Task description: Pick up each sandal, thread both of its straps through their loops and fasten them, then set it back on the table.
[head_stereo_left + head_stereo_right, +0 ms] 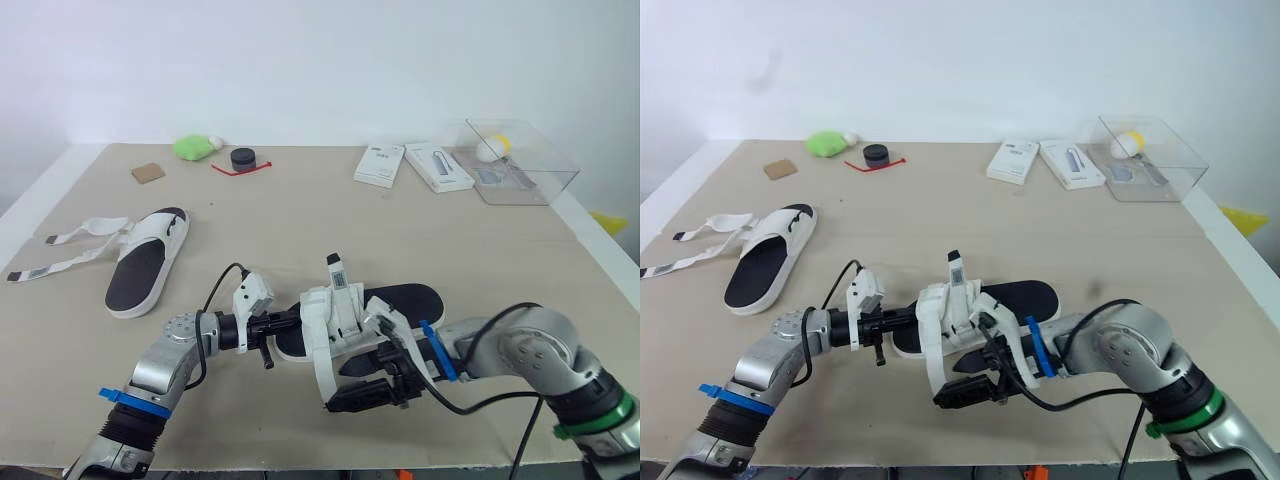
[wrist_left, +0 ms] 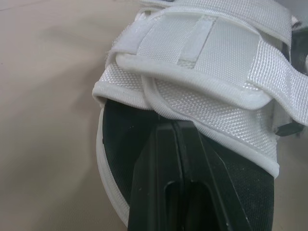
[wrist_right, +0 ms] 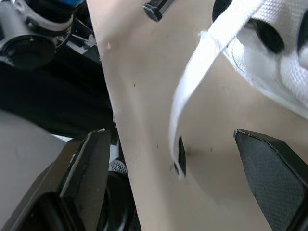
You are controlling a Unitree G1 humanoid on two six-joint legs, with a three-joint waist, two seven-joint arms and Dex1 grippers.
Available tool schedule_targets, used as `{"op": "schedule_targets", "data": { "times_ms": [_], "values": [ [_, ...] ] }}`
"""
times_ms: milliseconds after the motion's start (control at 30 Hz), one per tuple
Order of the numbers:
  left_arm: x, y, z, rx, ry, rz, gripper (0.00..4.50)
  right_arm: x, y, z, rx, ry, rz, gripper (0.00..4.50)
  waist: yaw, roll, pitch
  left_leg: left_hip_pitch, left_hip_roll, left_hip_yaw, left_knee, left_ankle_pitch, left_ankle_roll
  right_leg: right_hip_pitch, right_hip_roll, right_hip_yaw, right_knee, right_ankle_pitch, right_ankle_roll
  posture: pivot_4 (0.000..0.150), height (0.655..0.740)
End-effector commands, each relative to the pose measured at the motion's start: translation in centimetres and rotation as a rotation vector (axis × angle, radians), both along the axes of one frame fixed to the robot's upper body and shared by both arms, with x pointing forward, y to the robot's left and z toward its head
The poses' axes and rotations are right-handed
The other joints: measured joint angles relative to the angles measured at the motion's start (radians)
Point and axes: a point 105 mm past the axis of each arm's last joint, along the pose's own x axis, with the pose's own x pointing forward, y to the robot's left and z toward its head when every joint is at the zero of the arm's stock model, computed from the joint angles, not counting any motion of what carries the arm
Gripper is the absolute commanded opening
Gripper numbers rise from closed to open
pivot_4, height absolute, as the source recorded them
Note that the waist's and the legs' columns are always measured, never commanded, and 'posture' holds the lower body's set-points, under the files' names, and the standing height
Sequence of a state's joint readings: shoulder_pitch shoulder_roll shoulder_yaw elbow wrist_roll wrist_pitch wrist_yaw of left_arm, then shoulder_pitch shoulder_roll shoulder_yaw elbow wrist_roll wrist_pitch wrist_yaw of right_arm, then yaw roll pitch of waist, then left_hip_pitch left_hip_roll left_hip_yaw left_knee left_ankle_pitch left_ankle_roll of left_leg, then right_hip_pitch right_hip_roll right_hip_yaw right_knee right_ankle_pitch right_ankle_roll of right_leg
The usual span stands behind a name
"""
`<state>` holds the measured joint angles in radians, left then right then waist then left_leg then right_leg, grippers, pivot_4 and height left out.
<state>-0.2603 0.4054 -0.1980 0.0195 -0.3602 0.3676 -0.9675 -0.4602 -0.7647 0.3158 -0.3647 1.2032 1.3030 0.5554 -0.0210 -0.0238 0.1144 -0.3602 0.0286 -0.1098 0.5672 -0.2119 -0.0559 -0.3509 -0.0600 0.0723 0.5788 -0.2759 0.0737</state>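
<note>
- The near sandal lies on the table between both arms. The second sandal lies well apart on my left, straps loose.
- The left gripper has its fingers together, tips at the strap end of the footbed. I judge that it serves as a brace. I cannot tell whether it pinches the sole.
- The right gripper has its fingers wide apart and holds nothing. The loose strap hangs between them.
- Step in hand, as I judge it: catch that strap near its dark tip, then feed it through its loop.
- Close on the flat of the webbing, not the edge, to prevent twist.
- Pull along the strap's line. A sideways pull could drag the sandal off the brace.
- 1 upright strap also looks unfastened.
</note>
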Motion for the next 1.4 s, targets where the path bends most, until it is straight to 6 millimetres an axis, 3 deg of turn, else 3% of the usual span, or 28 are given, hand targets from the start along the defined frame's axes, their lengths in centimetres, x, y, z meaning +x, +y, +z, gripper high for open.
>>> {"op": "schedule_targets", "data": {
  "times_ms": [33,267,433,533,600,700,800,900,1000,1133,1167,1400],
  "values": [
    [-0.8,0.7,-3.0,0.069,0.108,0.031,0.0,0.3,-0.1,0.6,-0.034,-0.016,-0.006,3.44,0.0,0.001,-0.001,0.0,0.0,0.0,0.0,0.0,0.0,0.0,0.0,0.0,0.0,0.0,0.0,0.15,0.74],
    [-0.8,1.0,-3.1,0.065,0.108,0.05,0.0,-0.2,-0.2,1.2,-0.063,0.044,0.034,0.1,0.0,-0.001,-0.005,0.0,0.0,-0.001,-0.001,0.0,0.001,0.0,0.001,0.0,0.001,0.002,0.002,0.15,0.74],
    [-0.7,0.8,-3.1,0.062,0.107,0.053,0.0,1.3,0.3,3.1,-0.034,0.044,0.025,0.04,-0.001,0.002,-0.005,0.0,0.0,-0.001,-0.001,0.0,0.001,-0.001,0.001,0.0,0.0,0.001,0.002,0.15,0.74],
    [-0.6,0.8,-3.1,0.061,0.105,0.055,0.0,3.6,0.8,6.0,0.025,0.031,0.001,0.04,-0.001,0.004,-0.002,-0.001,0.0,-0.001,-0.001,0.0,0.001,-0.003,0.001,0.001,0.0,0.001,0.002,0.15,0.74],
    [-0.5,0.8,-3.1,0.061,0.103,0.056,0.0,4.5,0.7,6.8,0.014,0.026,-0.017,0.04,-0.001,0.005,-0.001,-0.001,0.0,-0.001,-0.001,0.0,0.001,-0.005,0.001,0.001,0.0,0.001,0.002,0.15,0.74],
    [-0.5,0.7,-3.1,0.06,0.1,0.057,0.0,4.6,0.2,6.3,-0.035,0.027,-0.033,0.04,0.001,0.0,-0.004,-0.002,0.0,-0.001,-0.001,0.001,0.003,-0.005,0.002,0.001,0.001,0.003,0.0,0.15,0.74],
    [-0.5,0.9,-3.2,0.056,0.096,0.071,0.0,2.1,-1.5,4.0,-0.088,0.087,-0.006,0.04,0.004,-0.002,-0.008,-0.005,-0.001,-0.002,-0.001,0.001,0.003,-0.004,0.002,0.001,0.002,0.003,0.0,0.15,0.74],
    [-0.8,1.0,-3.3,0.054,0.102,0.075,0.0,0.0,-1.7,2.9,-0.083,0.132,0.039,0.87,0.004,-0.001,-0.011,-0.007,-0.003,-0.002,-0.001,0.001,0.003,-0.004,0.002,0.003,0.002,0.007,0.002,0.15,0.74],
    [-1.1,0.9,-3.5,0.053,0.108,0.073,0.0,-0.7,-1.5,1.5,-0.091,0.15,0.026,2.18,0.0,0.001,-0.012,-0.007,-0.002,-0.003,-0.001,0.001,0.003,-0.004,0.003,0.003,0.002,0.007,0.002,0.15,0.74],
    [-1.2,0.8,-3.5,0.054,0.11,0.067,0.0,0.2,-0.1,0.0,-0.068,0.145,-0.035,4.28,-0.002,0.003,-0.009,-0.006,-0.001,-0.004,-0.001,0.0,0.003,-0.007,0.003,0.001,0.0,0.006,0.001,0.15,0.74],
    [-1.2,0.8,-3.4,0.055,0.11,0.066,0.0,0.3,0.3,-0.1,-0.06,0.143,-0.043,4.47,-0.002,0.002,-0.008,-0.006,-0.001,-0.004,-0.001,0.0,0.002,-0.008,0.003,0.001,0.0,0.005,0.001,0.15,0.74],
    [-1.2,0.9,-3.4,0.06,0.112,0.06,0.0,2.0,3.2,-1.2,-0.022,0.131,-0.142,4.47,-0.001,0.001,-0.01,-0.009,-0.001,-0.004,0.0,0.003,0.004,-0.013,0.003,0.002,0.002,0.008,0.001,0.15,0.74]
  ]
}}
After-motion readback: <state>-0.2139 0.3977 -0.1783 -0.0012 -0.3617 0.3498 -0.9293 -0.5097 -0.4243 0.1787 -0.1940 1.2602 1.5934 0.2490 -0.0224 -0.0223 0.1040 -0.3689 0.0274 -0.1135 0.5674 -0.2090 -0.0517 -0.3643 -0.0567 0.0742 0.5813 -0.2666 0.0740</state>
